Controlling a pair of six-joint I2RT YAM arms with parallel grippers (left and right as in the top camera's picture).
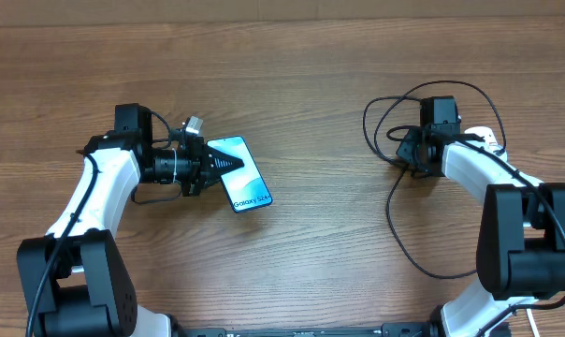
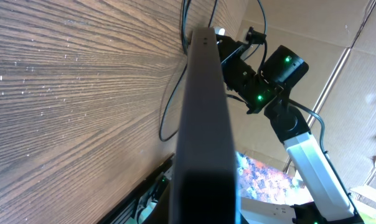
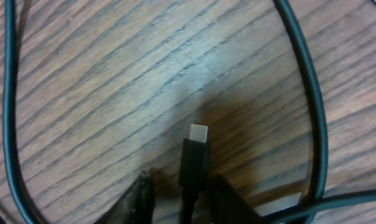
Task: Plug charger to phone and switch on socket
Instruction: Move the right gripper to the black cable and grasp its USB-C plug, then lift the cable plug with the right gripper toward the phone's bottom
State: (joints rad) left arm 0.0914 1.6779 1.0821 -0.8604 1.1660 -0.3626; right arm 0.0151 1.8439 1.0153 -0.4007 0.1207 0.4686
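Note:
The phone (image 1: 243, 175), light blue screen up, is held tilted in the air at left-centre, and my left gripper (image 1: 217, 167) is shut on its left edge. The left wrist view shows the phone (image 2: 203, 124) edge-on as a dark bar running away from the camera. The charger is a thin black cable (image 1: 388, 213) looped on the right. Its connector tip (image 3: 194, 155) lies on the wood between the fingers of my right gripper (image 3: 183, 180), which stand a little apart from it. Most of the socket is hidden behind my right arm; only a white corner (image 1: 489, 137) shows.
The wooden table (image 1: 301, 84) carries cable loops (image 3: 303, 81) on both sides of the right gripper (image 1: 411, 154). Across the table, the right arm (image 2: 281, 68) appears in the left wrist view.

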